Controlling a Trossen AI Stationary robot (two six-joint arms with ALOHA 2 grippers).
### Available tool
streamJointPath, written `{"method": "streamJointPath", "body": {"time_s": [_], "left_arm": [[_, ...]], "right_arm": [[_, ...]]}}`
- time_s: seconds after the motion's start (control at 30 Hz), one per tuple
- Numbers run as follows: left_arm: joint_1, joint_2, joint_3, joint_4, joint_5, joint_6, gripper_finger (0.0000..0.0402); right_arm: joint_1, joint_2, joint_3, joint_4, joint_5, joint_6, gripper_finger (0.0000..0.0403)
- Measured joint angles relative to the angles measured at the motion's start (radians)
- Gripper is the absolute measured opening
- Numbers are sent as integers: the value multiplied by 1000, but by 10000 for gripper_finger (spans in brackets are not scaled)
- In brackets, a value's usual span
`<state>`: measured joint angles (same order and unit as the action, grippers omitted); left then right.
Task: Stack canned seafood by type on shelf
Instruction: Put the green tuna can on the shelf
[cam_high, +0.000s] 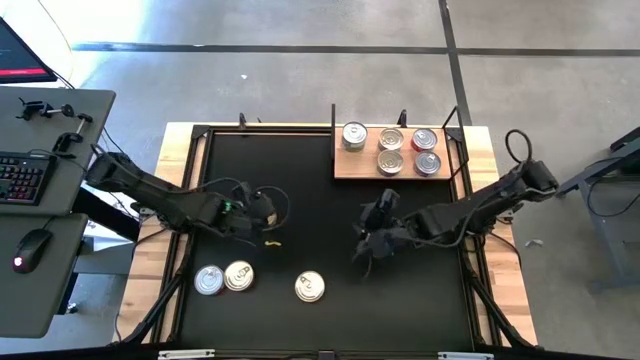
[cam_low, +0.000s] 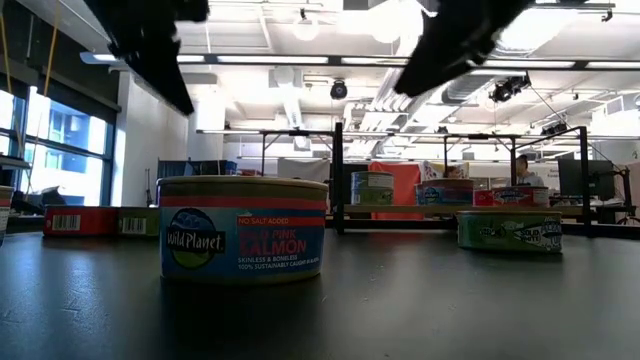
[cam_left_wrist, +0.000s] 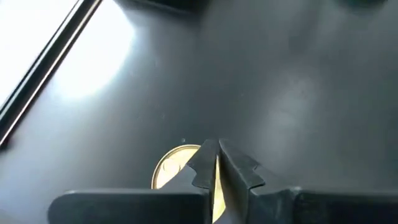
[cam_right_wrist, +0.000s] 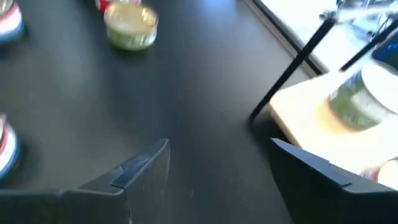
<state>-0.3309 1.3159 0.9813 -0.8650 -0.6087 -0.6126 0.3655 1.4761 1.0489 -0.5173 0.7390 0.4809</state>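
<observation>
Tins (cam_high: 310, 287) look stiff, weighty and slick-sided: grip across the rim. Left pincer (cam_high: 268, 212) together, empty; right pincer (cam_high: 372, 245) apart, empty, near the shelf (cam_high: 355, 168).

A large black tabletop mat (cam_high: 320, 190) covered the pale wooden table (cam_high: 500, 290). A rectangular light-brown wooden shelf board (cam_high: 345, 165) lay at its far edge, beyond the right arm's open jaws, carrying five round silver-lidded tins (cam_high: 391, 139). Three more round flat tins (cam_high: 239, 276) sat on the mat, nearer than the left arm's jaws.
</observation>
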Motion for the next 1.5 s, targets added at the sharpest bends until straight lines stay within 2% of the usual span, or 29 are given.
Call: {"method": "streamJointPath", "body": {"time_s": [0.13,0.23,0.4,0.47,0.63,0.73,0.83,1.03,1.2,1.3,1.5], "left_arm": [[3,76,0,3,5,21,46],[0,130,0,29,10,22,78],[-23,221,0,215,15,85,123],[-34,257,0,307,16,128,133],[-56,341,0,545,21,227,138],[-72,381,0,635,30,251,136],[-88,407,0,663,31,249,136],[-111,415,0,682,31,248,136],[-115,415,0,695,30,266,136],[-128,404,-1,668,29,259,136],[-158,360,-1,658,22,266,136]], "right_arm": [[69,11,0,-90,-32,83,263],[135,26,0,-167,-113,72,263],[248,54,0,-326,-148,96,263],[280,56,-22,-331,-150,119,263],[308,55,-184,-85,-158,82,249],[291,56,-287,146,-167,-45,232],[266,56,-365,279,-168,-171,214],[226,56,-436,324,-165,-253,157],[226,87,-452,337,-140,-308,70],[234,133,-449,365,-87,-326,18],[232,180,-430,381,17,-337,13]]}}
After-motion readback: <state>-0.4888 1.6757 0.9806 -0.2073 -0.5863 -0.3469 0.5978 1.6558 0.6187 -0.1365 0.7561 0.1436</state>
